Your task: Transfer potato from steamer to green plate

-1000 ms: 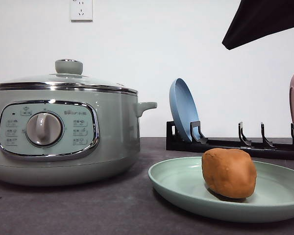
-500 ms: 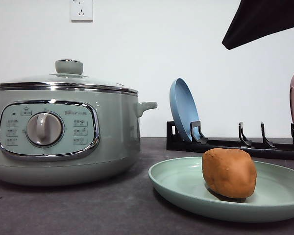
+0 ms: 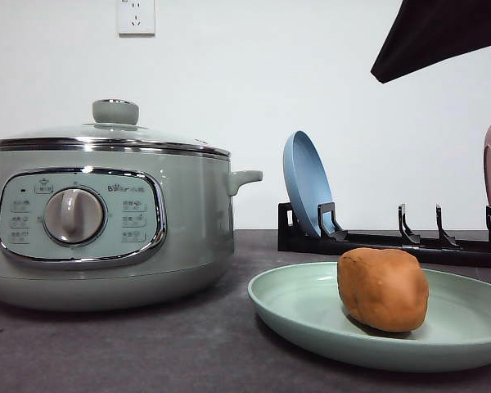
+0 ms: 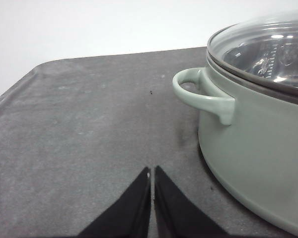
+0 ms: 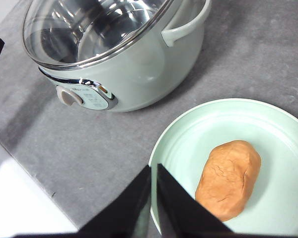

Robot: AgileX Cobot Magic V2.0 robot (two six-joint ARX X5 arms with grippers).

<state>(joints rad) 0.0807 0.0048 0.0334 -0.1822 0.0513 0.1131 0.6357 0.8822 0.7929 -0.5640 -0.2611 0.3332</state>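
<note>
Front view: potato (image 3: 383, 289) sits on the green plate (image 3: 299, 304), right of the steamer (image 3: 106, 209), whose lid (image 3: 106, 131) is on. Behind the plate, a black rack (image 3: 368, 237) holds a blue plate (image 3: 307, 182). Transfer looks done.

Left wrist view: left gripper (image 4: 152, 174) has its fingers (image 4: 134, 203) together, nothing between them, low over the bare desk (image 4: 89, 124) beside the steamer's handle (image 4: 203, 95).

Right wrist view: right gripper (image 5: 154, 172) has its fingers (image 5: 176, 208) together, empty, above the plate's rim nearest the steamer. Potato (image 5: 228, 178) lies apart from them, well inside the rim.

Judgement: remaining step is retreat. Lift the right arm straight up and away from the plate; avoid sweeping across potato or rim.
</note>
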